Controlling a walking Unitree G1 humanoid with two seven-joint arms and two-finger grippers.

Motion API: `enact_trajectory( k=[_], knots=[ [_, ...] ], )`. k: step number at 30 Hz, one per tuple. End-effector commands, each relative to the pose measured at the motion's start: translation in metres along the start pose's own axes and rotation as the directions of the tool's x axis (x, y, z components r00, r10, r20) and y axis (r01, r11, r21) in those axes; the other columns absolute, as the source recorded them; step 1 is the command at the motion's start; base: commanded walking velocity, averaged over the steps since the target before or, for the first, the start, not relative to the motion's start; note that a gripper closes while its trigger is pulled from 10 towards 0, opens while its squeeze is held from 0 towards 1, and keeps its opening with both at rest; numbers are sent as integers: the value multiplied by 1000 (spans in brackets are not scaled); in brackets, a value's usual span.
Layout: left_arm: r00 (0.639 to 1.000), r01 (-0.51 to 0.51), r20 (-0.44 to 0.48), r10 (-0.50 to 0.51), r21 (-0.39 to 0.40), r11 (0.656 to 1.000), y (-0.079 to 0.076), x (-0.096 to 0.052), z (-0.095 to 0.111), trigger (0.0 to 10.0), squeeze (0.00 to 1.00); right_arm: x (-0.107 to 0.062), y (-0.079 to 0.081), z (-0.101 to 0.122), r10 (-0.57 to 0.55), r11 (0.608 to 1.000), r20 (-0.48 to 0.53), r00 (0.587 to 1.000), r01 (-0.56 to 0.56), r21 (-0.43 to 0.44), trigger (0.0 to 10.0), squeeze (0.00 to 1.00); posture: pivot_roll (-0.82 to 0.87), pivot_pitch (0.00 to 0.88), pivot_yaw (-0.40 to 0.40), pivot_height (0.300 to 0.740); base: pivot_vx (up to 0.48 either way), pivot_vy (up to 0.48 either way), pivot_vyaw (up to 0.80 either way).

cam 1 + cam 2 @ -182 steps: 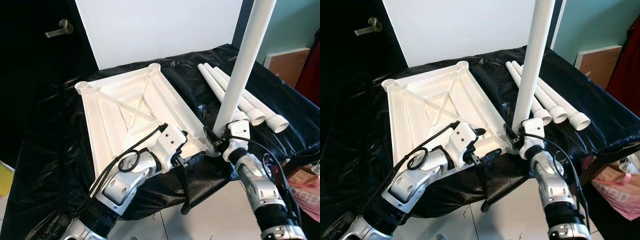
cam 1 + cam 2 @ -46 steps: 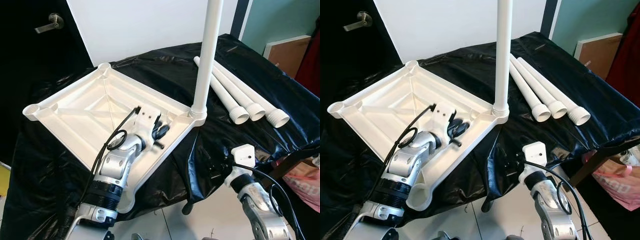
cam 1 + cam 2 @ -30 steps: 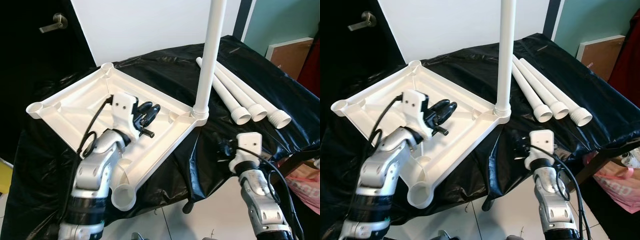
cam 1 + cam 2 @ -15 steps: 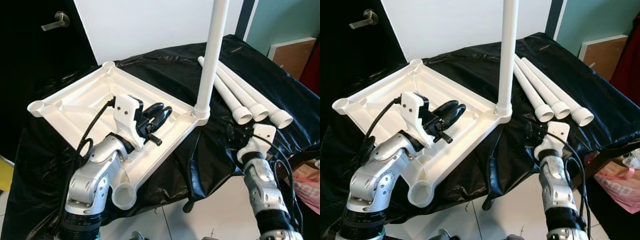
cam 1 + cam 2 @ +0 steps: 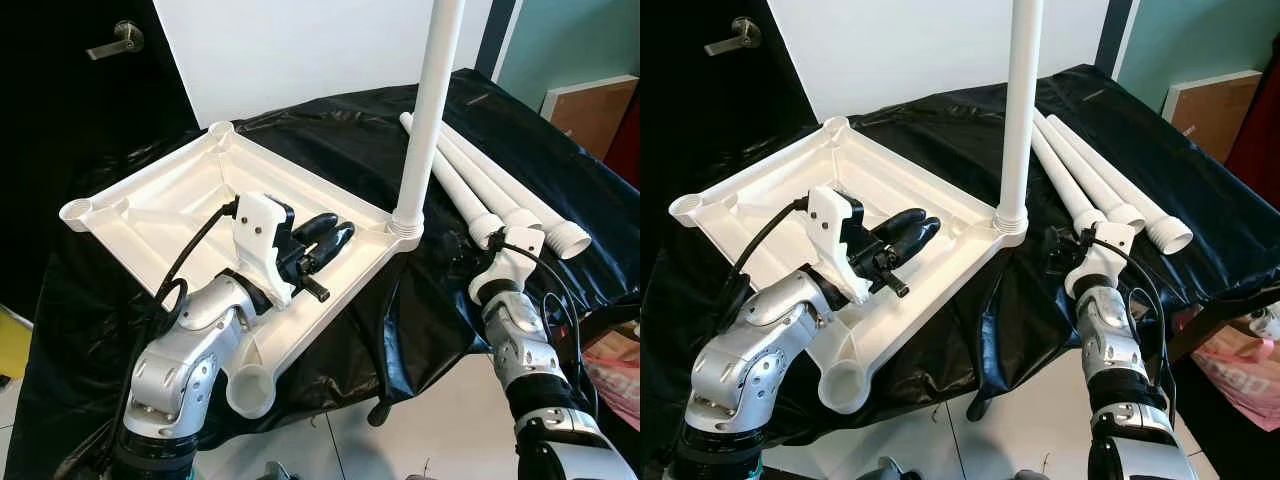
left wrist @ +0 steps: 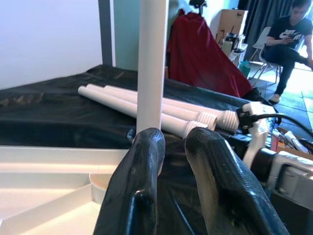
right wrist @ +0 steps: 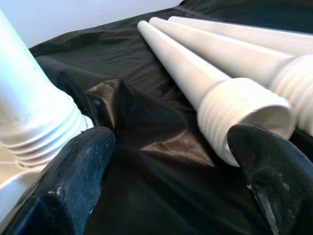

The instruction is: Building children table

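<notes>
A: White plastic tabletop (image 5: 190,205) lying upside down on the black sheet (image 5: 330,140), ribs and crossed braces facing up, round sockets at the corners. Turned diamond-wise, one corner close to the near edge of the sheet.

B: One leg (image 5: 428,110) standing upright in the corner socket on the right, threaded collar seated at the base. Three more legs (image 5: 500,195) lying side by side on the sheet beyond it, threaded ends pointing this way.

A: Left gripper (image 5: 325,235) hovering above the tabletop's underside, aimed toward the upright leg. Fingers (image 6: 146,161) nearly together, a slim gap between, nothing pinched in there.

B: From the left wrist, the standing leg rising just past those fingertips.

A: Right gripper (image 5: 1065,248) low over the sheet, between the fitted leg's collar and the nearest loose leg. Fingers (image 7: 78,166) spread wide, holding nothing, bare sheet between them.

B: Nearest loose leg's open threaded end right beside the one finger, collar of the fitted leg beside the other.

A: Surface wrapped in glossy, wrinkled black plastic. White wall (image 5: 300,50) behind, dark door with a lever handle (image 5: 115,40) on the left, teal wall (image 5: 570,40) and a brown panel (image 5: 590,110) on the right.

B: Tiled floor (image 5: 440,420) below. Through the left wrist camera, a red cloth (image 6: 205,54) draped over something, and a person (image 6: 288,34) seated on a chair far back.
</notes>
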State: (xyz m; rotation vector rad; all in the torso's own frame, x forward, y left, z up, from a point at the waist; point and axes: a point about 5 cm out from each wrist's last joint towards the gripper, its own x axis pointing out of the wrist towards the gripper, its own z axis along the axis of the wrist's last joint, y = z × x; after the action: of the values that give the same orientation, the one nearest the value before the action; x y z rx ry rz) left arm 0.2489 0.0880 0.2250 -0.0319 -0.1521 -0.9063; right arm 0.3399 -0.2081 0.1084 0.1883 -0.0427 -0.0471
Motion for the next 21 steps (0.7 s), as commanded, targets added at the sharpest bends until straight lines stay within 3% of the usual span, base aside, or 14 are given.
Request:
enact_trajectory(
  k=[1,21],
  knots=[
    [998,57,-8,-57,0,998,-4,-2,1,10000,0,1,-3,-4,-3,1000,-15,1000,3,22,10000,0,12,35,53,740,0,0,0],
    [998,52,-17,-52,10,999,-4,-8,12,10000,0,19,-3,-1,-30,997,-30,999,33,77,10000,0,89,54,98,740,0,0,0]
  ],
)
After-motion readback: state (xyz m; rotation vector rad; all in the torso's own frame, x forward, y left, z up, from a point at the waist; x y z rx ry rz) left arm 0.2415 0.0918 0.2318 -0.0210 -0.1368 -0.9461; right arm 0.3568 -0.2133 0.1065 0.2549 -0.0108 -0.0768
